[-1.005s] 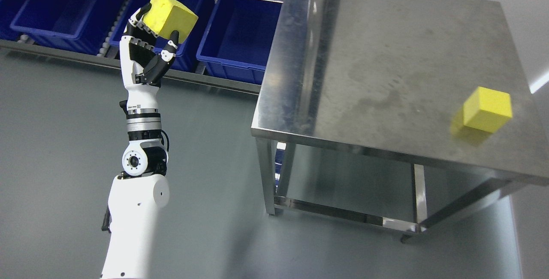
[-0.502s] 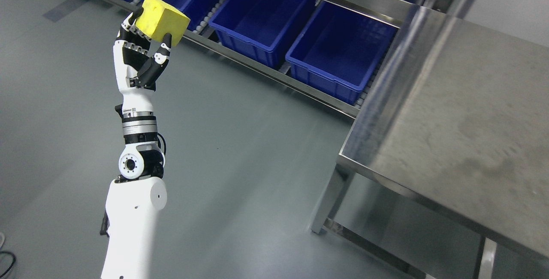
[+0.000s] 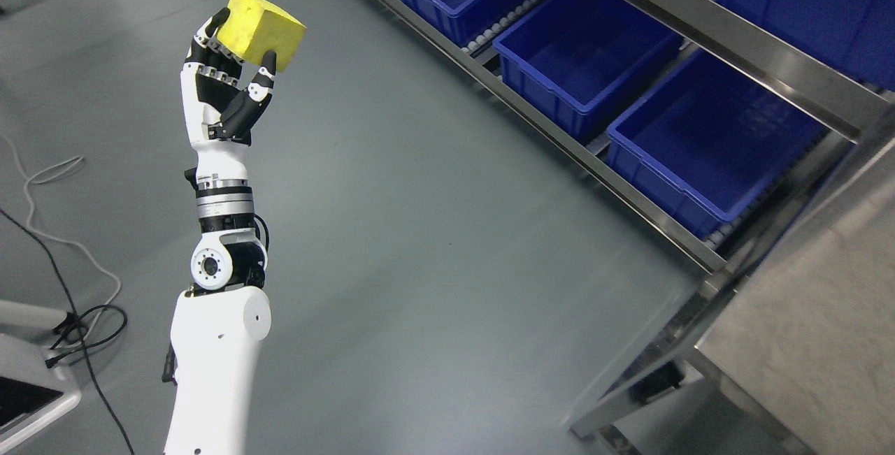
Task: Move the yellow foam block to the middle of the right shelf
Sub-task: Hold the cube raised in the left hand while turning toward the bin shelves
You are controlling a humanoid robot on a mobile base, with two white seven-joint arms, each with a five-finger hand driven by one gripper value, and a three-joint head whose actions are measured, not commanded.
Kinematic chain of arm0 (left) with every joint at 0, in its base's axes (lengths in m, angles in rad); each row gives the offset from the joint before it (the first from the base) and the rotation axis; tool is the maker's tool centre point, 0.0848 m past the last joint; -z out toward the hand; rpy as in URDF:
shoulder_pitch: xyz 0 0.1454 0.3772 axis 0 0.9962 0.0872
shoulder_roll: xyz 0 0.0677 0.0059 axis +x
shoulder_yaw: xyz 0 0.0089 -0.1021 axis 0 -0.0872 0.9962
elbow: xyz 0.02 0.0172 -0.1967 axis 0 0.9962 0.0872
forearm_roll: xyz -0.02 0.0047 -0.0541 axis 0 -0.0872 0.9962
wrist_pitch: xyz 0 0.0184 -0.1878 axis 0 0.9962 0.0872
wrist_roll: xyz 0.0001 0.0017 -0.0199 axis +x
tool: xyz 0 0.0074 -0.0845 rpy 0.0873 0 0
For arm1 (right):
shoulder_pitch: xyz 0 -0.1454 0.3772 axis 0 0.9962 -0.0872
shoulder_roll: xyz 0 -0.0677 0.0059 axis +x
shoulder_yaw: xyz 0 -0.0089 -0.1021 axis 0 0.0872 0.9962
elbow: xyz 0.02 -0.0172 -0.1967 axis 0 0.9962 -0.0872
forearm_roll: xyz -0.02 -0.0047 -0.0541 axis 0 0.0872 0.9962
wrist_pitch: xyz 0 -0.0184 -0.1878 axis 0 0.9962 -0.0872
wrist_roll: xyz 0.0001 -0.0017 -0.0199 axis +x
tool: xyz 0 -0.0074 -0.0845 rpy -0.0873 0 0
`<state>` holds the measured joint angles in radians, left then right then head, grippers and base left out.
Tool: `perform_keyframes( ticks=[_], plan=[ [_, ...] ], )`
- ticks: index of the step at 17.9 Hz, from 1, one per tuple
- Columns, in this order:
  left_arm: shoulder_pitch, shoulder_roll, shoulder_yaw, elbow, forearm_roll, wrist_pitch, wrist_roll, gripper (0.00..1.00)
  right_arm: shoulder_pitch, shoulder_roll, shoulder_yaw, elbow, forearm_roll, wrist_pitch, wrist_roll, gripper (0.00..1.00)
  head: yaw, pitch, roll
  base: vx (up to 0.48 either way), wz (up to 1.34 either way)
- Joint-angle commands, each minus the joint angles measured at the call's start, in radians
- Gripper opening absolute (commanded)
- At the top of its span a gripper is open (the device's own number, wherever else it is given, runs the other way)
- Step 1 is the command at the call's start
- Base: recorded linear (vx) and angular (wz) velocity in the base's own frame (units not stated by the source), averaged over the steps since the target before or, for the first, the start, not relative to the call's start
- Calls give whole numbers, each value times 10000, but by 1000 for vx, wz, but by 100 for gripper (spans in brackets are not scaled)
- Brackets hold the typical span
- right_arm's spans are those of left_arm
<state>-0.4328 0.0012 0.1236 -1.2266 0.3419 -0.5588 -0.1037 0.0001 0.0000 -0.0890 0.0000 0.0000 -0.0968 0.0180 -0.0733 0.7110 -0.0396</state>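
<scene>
Left hand (image 3: 234, 49) is raised at arm's length over bare floor (image 3: 419, 245), its fingers (image 3: 264, 76) curled up around the underside of the block (image 3: 260, 24), which sits gripped between thumb and fingertips, well apart from everything else. I can't see my right arm at all.

I judge this as the carry: the block is in hand, and the shelf (image 3: 629, 91) lies off to the right, with a steel table (image 3: 818, 343) at the lower right corner. Next I'd need to bring the arm across toward the rack and pick the correct tier; from this angle I can't tell which level counts as the middle.

The block is a matte yellow foam cube with soft edges. The shelf's rails are brushed metal, with rollers under glossy blue plastic bins (image 3: 580, 63). The floor is smooth grey; thin cables (image 3: 49, 182) trail at the left.
</scene>
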Motion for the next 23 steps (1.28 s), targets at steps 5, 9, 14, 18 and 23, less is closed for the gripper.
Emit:
perform_keyframes(
  ticks=[5, 9, 14, 18, 23],
  plan=[
    [-105, 162, -24, -236, -14, 4, -52, 27, -16, -175, 0, -175, 0, 2, 4, 100, 0, 0, 0, 106, 557],
    [-90, 162, -24, -252, -14, 4, -52, 27, -16, -175, 0, -175, 0, 2, 4, 100, 0, 0, 0, 139, 535],
    [-75, 162, -24, -313, -14, 4, -52, 27, -31, -175, 0, -175, 0, 2, 4, 100, 0, 0, 0, 182, 491],
    [-44, 162, -24, -390, -14, -11, -67, 28, -16, -175, 0, -175, 0, 2, 4, 100, 0, 0, 0, 225, 354],
    [-44, 162, -9, -451, -14, -11, -83, 28, -16, -175, 0, -175, 0, 2, 4, 100, 0, 0, 0, 268, 209]
  ],
)
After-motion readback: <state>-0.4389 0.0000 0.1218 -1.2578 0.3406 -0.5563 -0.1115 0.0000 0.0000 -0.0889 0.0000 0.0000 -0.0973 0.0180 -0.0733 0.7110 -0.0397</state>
